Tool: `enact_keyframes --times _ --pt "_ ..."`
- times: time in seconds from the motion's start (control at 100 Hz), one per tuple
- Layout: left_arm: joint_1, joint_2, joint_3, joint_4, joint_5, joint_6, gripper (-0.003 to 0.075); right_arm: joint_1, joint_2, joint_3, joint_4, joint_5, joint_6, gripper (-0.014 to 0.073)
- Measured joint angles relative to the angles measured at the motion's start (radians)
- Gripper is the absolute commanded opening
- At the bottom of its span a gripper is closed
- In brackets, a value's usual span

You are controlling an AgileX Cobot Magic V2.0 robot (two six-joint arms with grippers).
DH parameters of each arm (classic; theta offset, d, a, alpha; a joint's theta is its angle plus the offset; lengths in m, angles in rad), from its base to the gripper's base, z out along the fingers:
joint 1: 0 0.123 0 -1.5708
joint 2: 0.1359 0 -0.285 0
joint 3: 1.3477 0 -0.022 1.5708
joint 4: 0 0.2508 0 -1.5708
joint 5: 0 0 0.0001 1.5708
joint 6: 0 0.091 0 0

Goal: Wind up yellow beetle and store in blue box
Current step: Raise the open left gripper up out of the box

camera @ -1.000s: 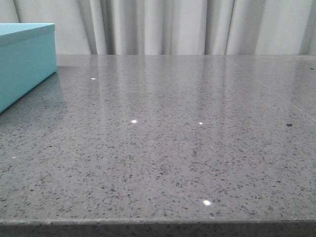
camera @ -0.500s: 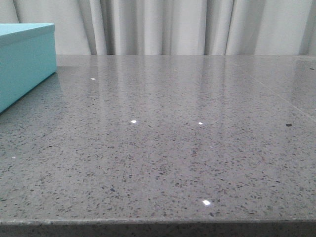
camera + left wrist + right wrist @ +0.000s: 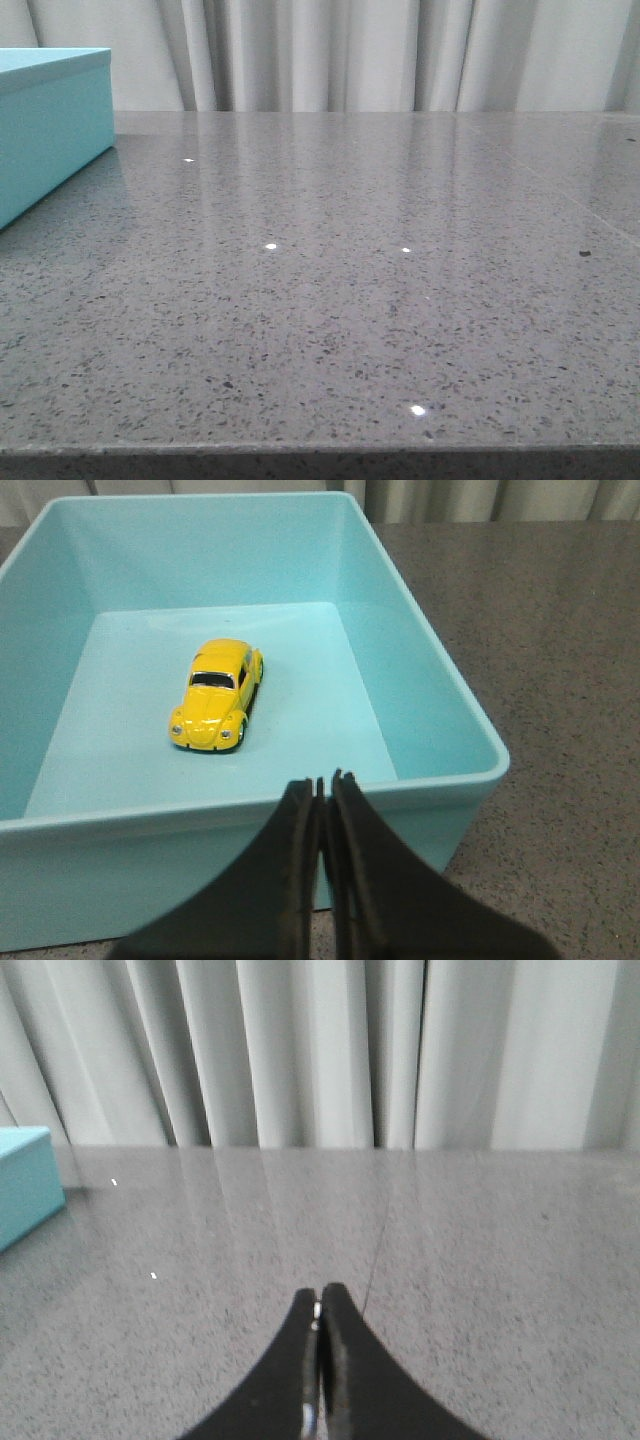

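The yellow beetle (image 3: 217, 695) stands on its wheels on the floor of the open blue box (image 3: 440, 780), seen in the left wrist view. My left gripper (image 3: 323, 780) is shut and empty, just outside the box's near wall. The box also shows at the left edge of the front view (image 3: 50, 120) and of the right wrist view (image 3: 25, 1185). My right gripper (image 3: 319, 1295) is shut and empty above the bare grey table, well away from the box. Neither gripper shows in the front view.
The grey speckled stone table (image 3: 350, 280) spreads across the front view, with its front edge at the bottom. Pale curtains (image 3: 350, 50) hang behind the table's far edge.
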Motion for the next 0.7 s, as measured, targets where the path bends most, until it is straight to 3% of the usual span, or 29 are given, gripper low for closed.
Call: enact_keyframes --times 0.7 --pt "0.0 -0.014 0.01 -0.003 -0.013 0.002 -0.0019 0.0 -0.01 0.002 -0.006 -0.015 0.0 -0.0067"
